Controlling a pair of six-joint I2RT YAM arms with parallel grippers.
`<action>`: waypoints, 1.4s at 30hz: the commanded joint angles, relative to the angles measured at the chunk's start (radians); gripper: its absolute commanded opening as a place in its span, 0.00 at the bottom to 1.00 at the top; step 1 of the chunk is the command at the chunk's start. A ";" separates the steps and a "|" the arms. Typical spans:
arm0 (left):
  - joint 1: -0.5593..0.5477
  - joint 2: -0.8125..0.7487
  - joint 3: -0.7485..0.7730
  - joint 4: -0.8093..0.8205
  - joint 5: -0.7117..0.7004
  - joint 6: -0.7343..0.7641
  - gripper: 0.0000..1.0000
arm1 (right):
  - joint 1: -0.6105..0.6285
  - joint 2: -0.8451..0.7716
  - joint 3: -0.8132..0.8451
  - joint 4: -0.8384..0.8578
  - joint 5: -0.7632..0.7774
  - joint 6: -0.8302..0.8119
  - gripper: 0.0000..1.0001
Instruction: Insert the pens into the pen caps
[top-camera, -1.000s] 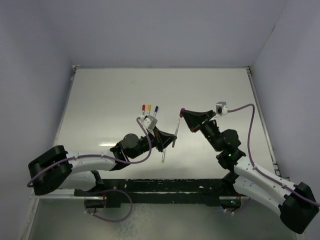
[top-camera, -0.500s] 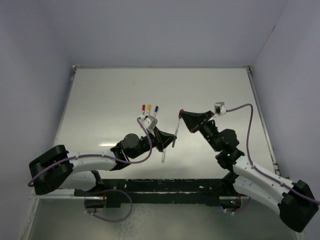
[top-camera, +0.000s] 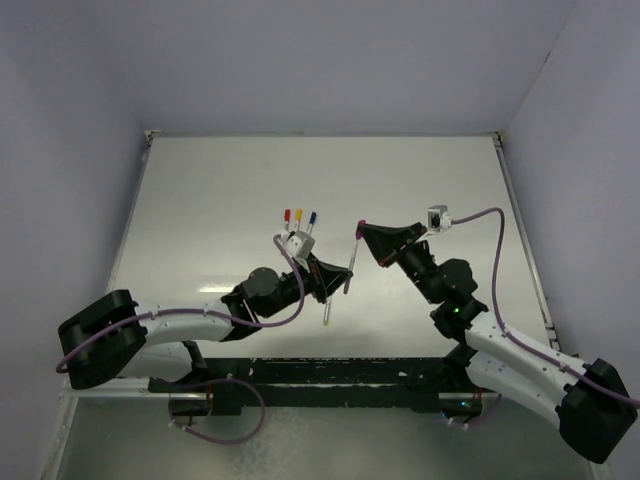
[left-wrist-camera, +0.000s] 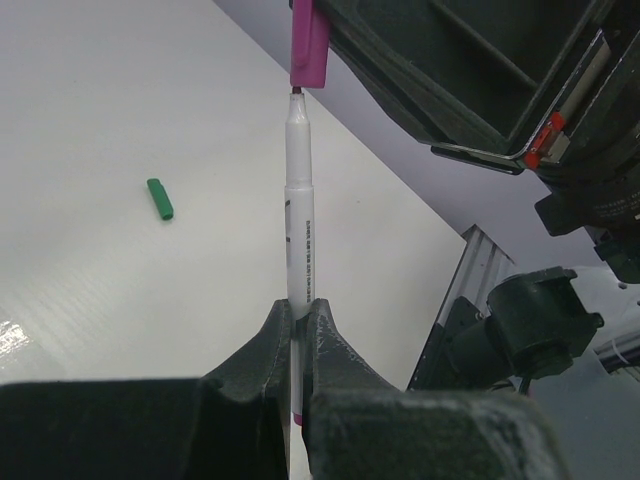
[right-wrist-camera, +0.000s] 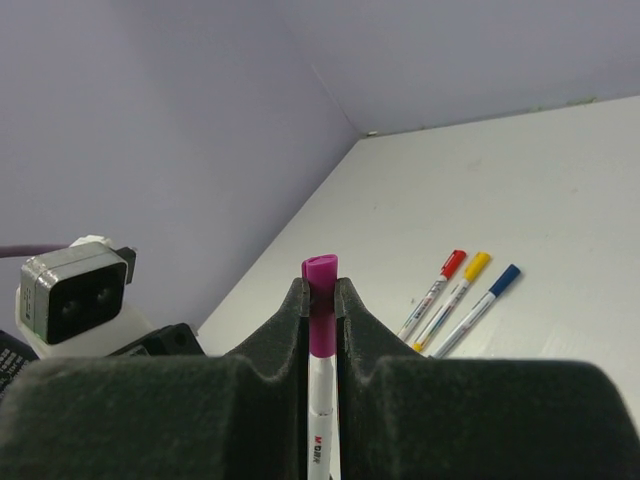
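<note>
From above, the left gripper (top-camera: 343, 274) was closed around a white pen (top-camera: 354, 254) near the middle of the table (top-camera: 200, 200), holding it tilted up toward the right gripper (top-camera: 368, 232). The right gripper was clamped on a magenta cap (top-camera: 365, 221) at the pen's upper end. Three capped pens (top-camera: 298, 215) with red, yellow and blue caps lay side by side on the table just beyond the left gripper.

In the left wrist view, the pen stood pinched between the two fingers (left-wrist-camera: 262, 345), its barrel running up to the magenta cap. Its tip sat right at the cap's mouth; whether it had gone in could not be told. A green cap (left-wrist-camera: 159, 198) lay alone on the table, well apart.

In the right wrist view, the fingers (right-wrist-camera: 290, 320) squeezed the magenta cap, with the white barrel directly below it. The three capped pens lay on the table behind.
</note>
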 joint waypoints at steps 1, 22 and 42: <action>-0.002 -0.027 0.000 0.050 -0.022 -0.004 0.00 | 0.010 -0.001 0.000 0.055 -0.022 0.018 0.00; 0.000 -0.062 0.026 0.035 -0.102 0.059 0.00 | 0.033 0.062 0.011 -0.041 -0.112 0.040 0.00; 0.164 -0.033 0.146 0.200 0.009 0.058 0.00 | 0.086 0.100 0.013 -0.286 -0.101 0.022 0.00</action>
